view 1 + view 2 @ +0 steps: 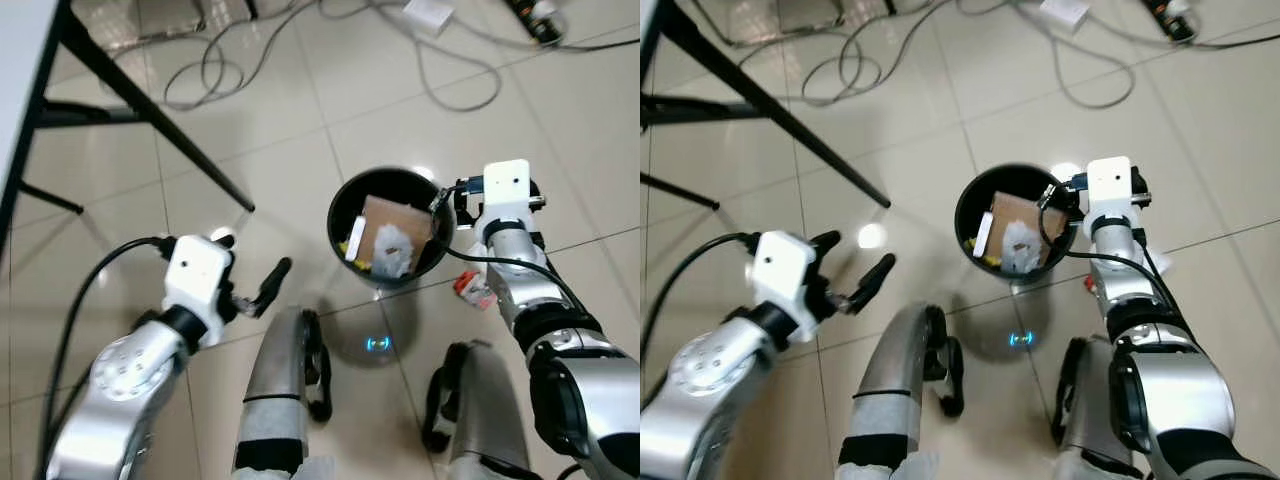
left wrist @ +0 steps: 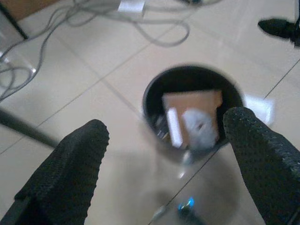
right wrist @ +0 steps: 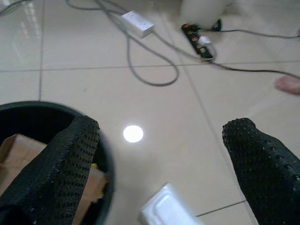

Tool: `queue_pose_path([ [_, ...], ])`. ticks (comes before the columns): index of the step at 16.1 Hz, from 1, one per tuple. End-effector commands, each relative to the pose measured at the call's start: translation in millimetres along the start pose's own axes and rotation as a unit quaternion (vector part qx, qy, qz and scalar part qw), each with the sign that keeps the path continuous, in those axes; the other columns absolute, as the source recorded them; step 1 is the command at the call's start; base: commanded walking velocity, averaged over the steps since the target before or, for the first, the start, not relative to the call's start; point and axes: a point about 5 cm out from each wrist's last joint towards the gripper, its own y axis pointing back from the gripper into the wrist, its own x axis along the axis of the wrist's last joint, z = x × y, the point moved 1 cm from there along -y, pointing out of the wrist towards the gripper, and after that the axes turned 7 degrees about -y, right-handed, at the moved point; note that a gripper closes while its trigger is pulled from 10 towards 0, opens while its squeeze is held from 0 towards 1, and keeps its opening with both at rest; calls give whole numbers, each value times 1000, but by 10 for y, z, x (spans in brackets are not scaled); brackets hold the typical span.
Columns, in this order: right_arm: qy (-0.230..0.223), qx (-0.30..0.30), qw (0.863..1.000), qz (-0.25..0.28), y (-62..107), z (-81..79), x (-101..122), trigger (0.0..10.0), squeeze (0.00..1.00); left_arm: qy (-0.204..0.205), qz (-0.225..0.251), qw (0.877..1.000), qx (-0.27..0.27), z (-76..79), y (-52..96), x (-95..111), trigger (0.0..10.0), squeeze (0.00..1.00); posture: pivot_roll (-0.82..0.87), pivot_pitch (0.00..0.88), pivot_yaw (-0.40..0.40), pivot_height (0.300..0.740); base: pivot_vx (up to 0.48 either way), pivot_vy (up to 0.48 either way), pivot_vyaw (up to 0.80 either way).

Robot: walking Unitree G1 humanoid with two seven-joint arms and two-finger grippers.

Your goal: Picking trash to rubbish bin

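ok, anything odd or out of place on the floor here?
Yes: a small red-and-white wrapper lies on the tile beside the round black rubbish bin, not in it, beneath the right hand. The bin already holds brown cardboard and crumpled white paper.

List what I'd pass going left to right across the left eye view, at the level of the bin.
Left gripper → black bin holding cardboard and crumpled paper → right gripper at the bin's rim → red-and-white wrapper on the floor.
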Motion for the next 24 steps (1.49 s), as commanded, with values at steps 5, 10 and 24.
queue_pose_path([
  [5, -8, -6, 1000, 18, 6, 178, 34, 10000, 0, 17, 15, 1000, -8, 94, -191, -68, 10000, 0, 139, 246, 113, 729, 0, 0, 0],
  [10, -3, 3, 998, 61, -20, 282, 228, 10000, 0, 39, 46, 998, -5, 149, -452, -35, 10000, 0, 66, 175, 88, 740, 0, 0, 0],
  [24, -5, 90, 986, 139, 398, 113, 537, 10000, 0, 64, 89, 994, -23, 300, -768, -24, 10000, 0, -59, 71, 77, 740, 0, 0, 0],
])
